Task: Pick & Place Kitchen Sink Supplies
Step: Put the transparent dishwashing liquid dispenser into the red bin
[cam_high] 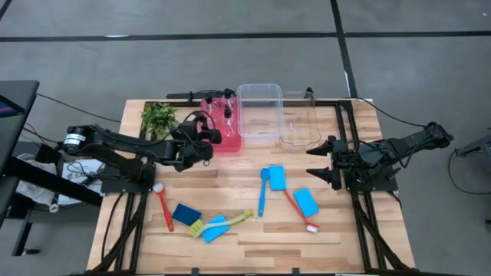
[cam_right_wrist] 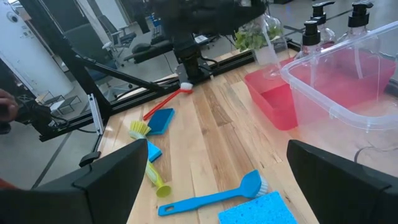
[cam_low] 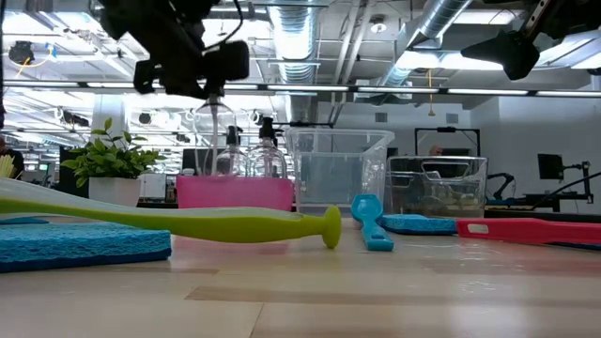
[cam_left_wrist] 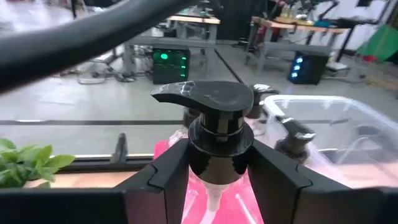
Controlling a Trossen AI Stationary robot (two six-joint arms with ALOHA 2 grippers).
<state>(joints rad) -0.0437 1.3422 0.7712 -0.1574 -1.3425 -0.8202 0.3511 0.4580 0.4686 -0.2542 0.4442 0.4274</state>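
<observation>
The left claw (cam_left_wrist: pixel 214 180) is clamped on the neck of a clear bottle (cam_left_wrist: pixel 214 124) lifted above the red tray (cam_high: pixel 226 139), so next it likely lowers it in and lets go, while the right claw (cam_high: pixel 321 162) waits, fingers apart.

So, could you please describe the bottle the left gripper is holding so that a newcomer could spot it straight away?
Start at the red tray at the table's back edge, beside the leafy plant. Several clear pump bottles stand in it; the one meant is at the tray's plant-side end. It alone has the left gripper clamped around its neck, just under the black pump cap.
</observation>
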